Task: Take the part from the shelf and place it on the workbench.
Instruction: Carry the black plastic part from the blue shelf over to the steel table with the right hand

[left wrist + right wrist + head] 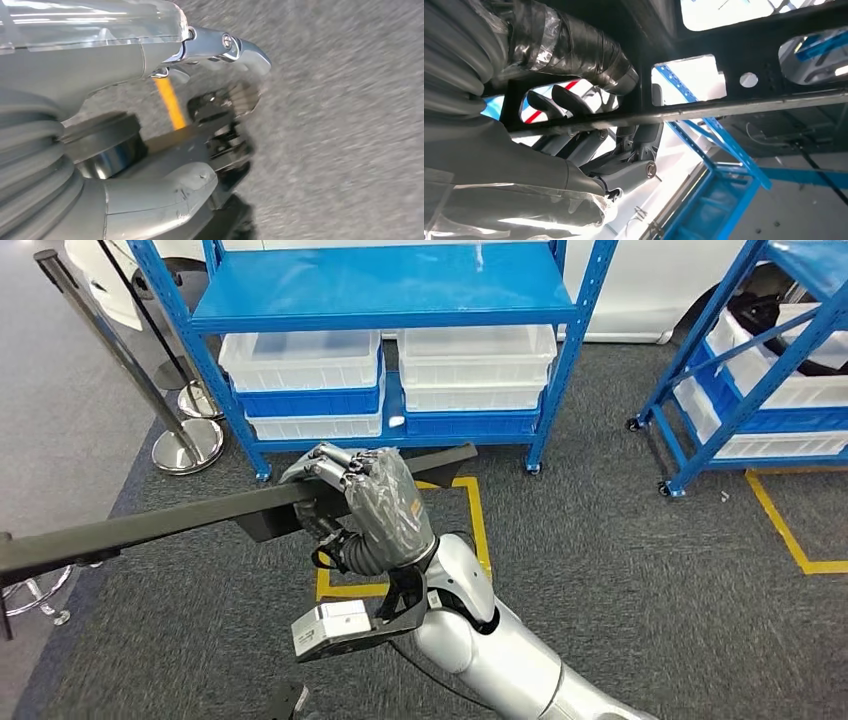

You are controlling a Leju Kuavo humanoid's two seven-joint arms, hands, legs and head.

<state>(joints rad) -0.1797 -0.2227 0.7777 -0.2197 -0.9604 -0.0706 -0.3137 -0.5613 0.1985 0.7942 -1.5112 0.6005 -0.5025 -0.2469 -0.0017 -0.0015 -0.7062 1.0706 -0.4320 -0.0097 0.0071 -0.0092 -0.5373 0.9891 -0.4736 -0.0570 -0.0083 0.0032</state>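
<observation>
Gripping the long black part (200,515) near its right-hand end, the right hand (370,505) has its fingers wrapped tight around it, bar running from 9 o'clock across toward 1 o'clock above the dark grey carpet (620,570). Left hand (210,145) hangs over blurry carpet, can't tell how its fingers sit. Yellow floor tape (475,515) lies just beyond. Further back at 12, a blue shelf (385,290) holds white bins (300,360); chrome stanchions (185,445) at 10, another blue rack (740,390) at 2.
</observation>
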